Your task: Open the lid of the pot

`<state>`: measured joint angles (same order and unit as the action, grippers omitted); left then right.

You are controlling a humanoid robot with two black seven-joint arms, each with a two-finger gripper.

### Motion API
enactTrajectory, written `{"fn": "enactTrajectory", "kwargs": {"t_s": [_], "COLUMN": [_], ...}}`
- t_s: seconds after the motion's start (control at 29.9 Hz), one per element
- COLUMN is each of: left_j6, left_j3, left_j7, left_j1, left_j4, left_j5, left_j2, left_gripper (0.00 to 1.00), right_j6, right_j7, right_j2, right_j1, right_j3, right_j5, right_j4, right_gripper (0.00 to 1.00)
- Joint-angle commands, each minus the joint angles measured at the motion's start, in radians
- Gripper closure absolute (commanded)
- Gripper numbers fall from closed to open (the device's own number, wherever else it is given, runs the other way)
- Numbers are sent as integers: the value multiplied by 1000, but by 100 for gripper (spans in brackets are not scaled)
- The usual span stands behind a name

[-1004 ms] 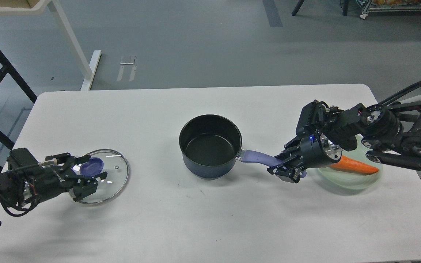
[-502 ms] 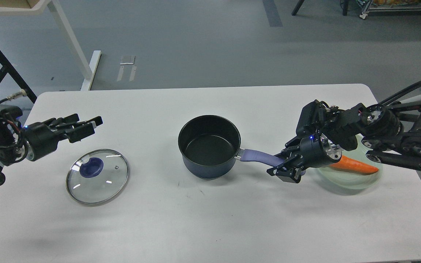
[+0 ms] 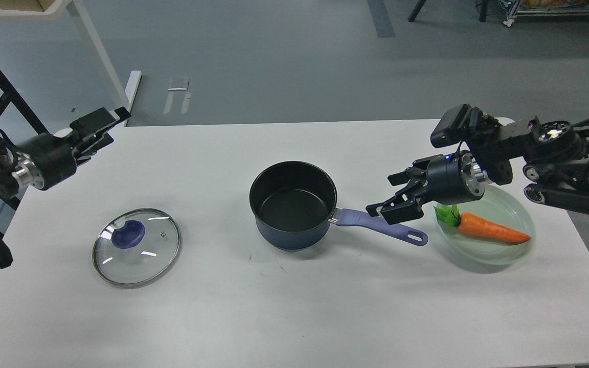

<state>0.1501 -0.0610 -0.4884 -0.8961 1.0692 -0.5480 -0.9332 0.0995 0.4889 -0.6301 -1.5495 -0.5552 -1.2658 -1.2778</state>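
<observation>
Lid: glass with a blue knob, flat on the white bench, well left of the pot, touched by nothing.
Pot: dark and uncovered, mid-bench, its purple handle pointing right.
Left hand: raised by the bench's far left corner, well apart from the lid; holding nothing; fingers overlap, so cannot tell the gap.
Right hand: fingers spread wide, gripping nothing, just above the handle.
Carrot: on a pale plate, right of the handle's end.
</observation>
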Motion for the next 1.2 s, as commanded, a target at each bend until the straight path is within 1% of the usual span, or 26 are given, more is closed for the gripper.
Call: {"fn": "enactTrajectory", "kwargs": {"t_s": [0.0,0.07,0.13,0.27,0.4,0.5,0.57,0.64,0.7,0.77,0.9,1.04,1.17], "left_j6": [42,36,26,25,40,49,84,150,201,229,244,240,240], "left_j3": [-26,-42,-62,-120,-146,-171,-212,-273,-307,-327,-374,-414,-430], "left_j7": [0,0,0,0,0,0,27,51,66,71,77,80,79], "left_j1": [-1,-1,-1,-1,12,43,72,106,144,170,220,264,278], "left_j4": [-2,-2,-2,-18,-74,-121,-156,-201,-222,-230,-232,-232,-230], "left_j5": [160,204,229,275,341,436,477,485,485,487,487,484,484], "left_j2": [2,7,17,94,167,224,260,301,324,338,356,376,381], "left_gripper": [1,1,1,1,1,1,1,1,1,1,1,1,1], "right_j6": [0,-3,-3,-7,-6,8,25,37,36,31,40,40,42], "right_j7": [0,0,0,0,0,0,0,0,0,0,0,0,0], "right_j2": [-81,-124,-152,-151,-140,-128,-106,-67,-24,10,33,55,55], "right_j1": [12,66,132,325,504,624,695,767,827,880,954,996,1013], "right_j3": [114,190,305,544,736,833,885,944,1001,1040,1084,1103,1112], "right_j5": [283,455,607,859,995,1110,1181,1212,1217,1217,1218,1217,1217], "right_j4": [6,9,11,53,98,104,107,129,149,150,147,147,140], "right_gripper": [2,2,2,2,0,0,0,0,0,0,0,0,0]}}
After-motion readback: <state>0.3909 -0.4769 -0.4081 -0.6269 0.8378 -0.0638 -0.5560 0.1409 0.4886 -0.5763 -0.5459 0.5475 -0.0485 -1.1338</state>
